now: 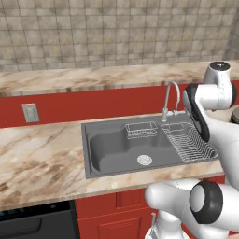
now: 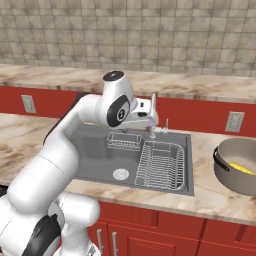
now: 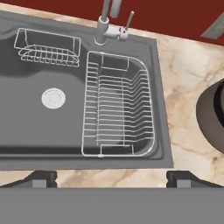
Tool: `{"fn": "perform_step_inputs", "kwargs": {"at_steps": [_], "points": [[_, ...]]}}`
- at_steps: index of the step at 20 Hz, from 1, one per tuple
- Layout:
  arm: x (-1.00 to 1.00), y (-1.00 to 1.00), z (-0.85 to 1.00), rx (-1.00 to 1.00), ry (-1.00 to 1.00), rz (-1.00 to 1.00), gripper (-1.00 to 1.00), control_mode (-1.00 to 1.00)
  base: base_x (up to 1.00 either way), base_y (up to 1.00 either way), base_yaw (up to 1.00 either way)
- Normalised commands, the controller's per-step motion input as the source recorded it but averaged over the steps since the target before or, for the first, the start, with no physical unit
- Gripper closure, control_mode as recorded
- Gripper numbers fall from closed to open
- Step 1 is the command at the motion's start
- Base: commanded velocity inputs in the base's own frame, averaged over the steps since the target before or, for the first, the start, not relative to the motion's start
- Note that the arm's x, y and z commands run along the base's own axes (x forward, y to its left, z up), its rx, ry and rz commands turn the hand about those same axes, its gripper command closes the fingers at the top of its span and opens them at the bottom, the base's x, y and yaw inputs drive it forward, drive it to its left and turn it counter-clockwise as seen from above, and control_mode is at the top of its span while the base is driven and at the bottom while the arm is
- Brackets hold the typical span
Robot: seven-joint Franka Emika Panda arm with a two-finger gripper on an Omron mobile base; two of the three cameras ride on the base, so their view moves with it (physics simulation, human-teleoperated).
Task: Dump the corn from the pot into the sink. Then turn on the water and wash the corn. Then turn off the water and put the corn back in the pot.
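The tool [image 3: 112, 179] is hanging above the sink [image 3: 26, 127], its two finger tips standing wide apart with nothing between them. The pot [image 2: 239, 172] is sitting on the surface [image 2: 210, 195] to the right of the sink, well apart from the basin and clear of its rim; the corn [image 2: 242, 168] is lying inside it, against the beige interior, its long axis running roughly left to right and slightly down toward the right in the right base view. In the hand view the pot [image 3: 213, 114] is showing at the right edge, partly cut off, so the task's thing is lying to the tool's right and somewhat ahead. The coming move is judged to turn on this sideways offset: the arm is needing to carry the tool rightward past the wire dish rack [image 3: 117, 105] to reach a pot handle. The faucet [image 3: 106, 19] is standing at the back of the sink. The task is judged to be at its opening step, the corn not yet dumped.
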Motion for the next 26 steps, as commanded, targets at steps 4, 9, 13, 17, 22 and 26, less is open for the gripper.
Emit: {"fn": "perform_step_inputs", "kwargs": {"at_steps": [4, 9, 13, 17, 22, 26], "points": [[0.0, -0.67, -0.17, 0.0, 0.03, 0.0, -1.0, -1.0, 0.0, 0.0, 0.0], [0.0, -0.66, -0.09, 0.0, 0.02, 0.0, -1.0, -1.0, 0.0, 0.0, 0.0], [0.0, -0.67, -0.06, 0.0, 0.0, 0.0, -1.0, -1.0, 0.0, 0.0, 0.0], [0.0, -0.62, -0.09, 0.0, 0.0, 0.0, -1.0, -1.0, 0.0, 0.0, 0.0], [0.0, -0.55, -0.17, 0.0, 0.01, 0.0, -1.0, -1.0, 0.0, 0.0, 0.0], [-0.01, -0.48, -0.21, 0.0, 0.04, 0.0, -1.0, -1.0, 0.0, 0.0, 0.0]]}}
